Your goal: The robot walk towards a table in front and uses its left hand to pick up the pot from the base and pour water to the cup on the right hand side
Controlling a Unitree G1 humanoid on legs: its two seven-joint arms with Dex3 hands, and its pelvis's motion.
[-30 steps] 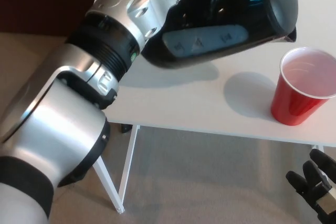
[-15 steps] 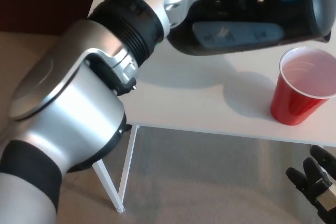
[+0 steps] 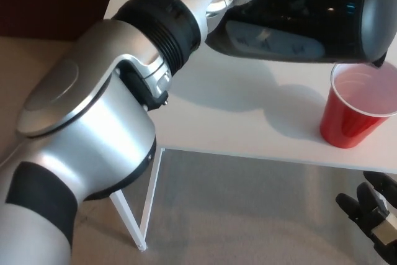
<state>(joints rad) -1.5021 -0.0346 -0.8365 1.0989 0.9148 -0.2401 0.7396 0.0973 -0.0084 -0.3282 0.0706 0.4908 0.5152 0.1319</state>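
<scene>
- Head view: the pot (image 3: 310, 10) hung tilted over the counter (image 3: 248, 110), spout above the red cup (image 3: 356, 107) — rigid, probably heavy with water, best held by its handle.
- Left hand hidden — fingers' state untellable; right hand (image 3: 375, 218) hung low, fingers apart, empty.

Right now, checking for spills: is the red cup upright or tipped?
Upright. The red cup stands on its base on the white table, open rim facing up.

I counted one black pot (image 3: 310, 10), one red cup (image 3: 355, 111), one white surface (image 3: 236, 122), and two robot hands, of which only the right hand (image 3: 372, 215) showed clearly.
</scene>
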